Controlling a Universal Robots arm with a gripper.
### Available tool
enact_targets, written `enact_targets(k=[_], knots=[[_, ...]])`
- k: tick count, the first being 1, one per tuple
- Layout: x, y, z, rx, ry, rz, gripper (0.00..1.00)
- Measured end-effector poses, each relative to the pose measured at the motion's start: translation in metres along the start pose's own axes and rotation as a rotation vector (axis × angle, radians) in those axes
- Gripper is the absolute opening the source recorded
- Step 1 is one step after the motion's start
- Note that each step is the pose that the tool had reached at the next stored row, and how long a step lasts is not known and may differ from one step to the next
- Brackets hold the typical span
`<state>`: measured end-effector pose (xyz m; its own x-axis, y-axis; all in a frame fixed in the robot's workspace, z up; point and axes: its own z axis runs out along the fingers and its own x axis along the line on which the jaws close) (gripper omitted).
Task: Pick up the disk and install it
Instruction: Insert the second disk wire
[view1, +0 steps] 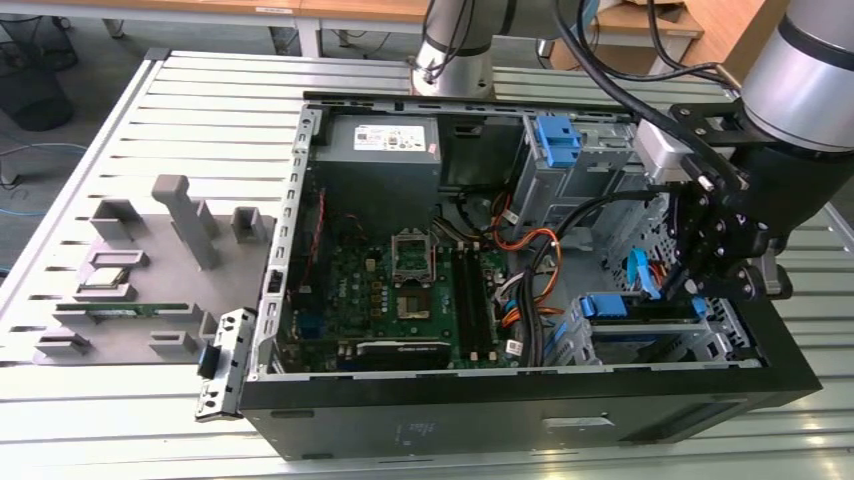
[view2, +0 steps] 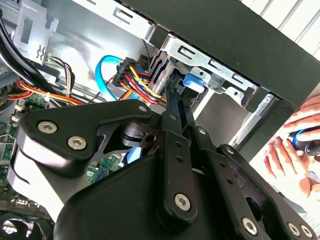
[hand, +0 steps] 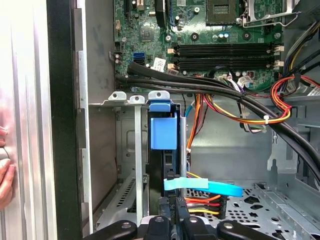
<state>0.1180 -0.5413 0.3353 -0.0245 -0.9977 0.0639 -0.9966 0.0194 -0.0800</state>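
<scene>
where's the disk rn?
The disk sits on edge in the drive cage at the case's front corner, on the exterior view's right, directly under the gripper, beside the coloured power cables.

Slatted metal table (view1: 200, 90) | bears open computer case (view1: 534, 410) | grey fixture tray (view1: 80, 300) beside it

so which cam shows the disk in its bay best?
First wrist view: the disk stands on edge in the drive cage, blue rail tab facing the camera. The exterior view shows its blue tab beside the gripper. In the second wrist view the gripper linkage hides most of it.
</scene>
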Motion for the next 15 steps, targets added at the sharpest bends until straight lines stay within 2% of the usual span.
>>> enact_targets(k=[9, 15], knots=[[0.0008, 0.0, 0.0001, 0.0, 0.0004, 0.0, 0.16], [0.0007, 0.0002, 0.0035, 0.0, 0.0008, 0.0, 0.16]])
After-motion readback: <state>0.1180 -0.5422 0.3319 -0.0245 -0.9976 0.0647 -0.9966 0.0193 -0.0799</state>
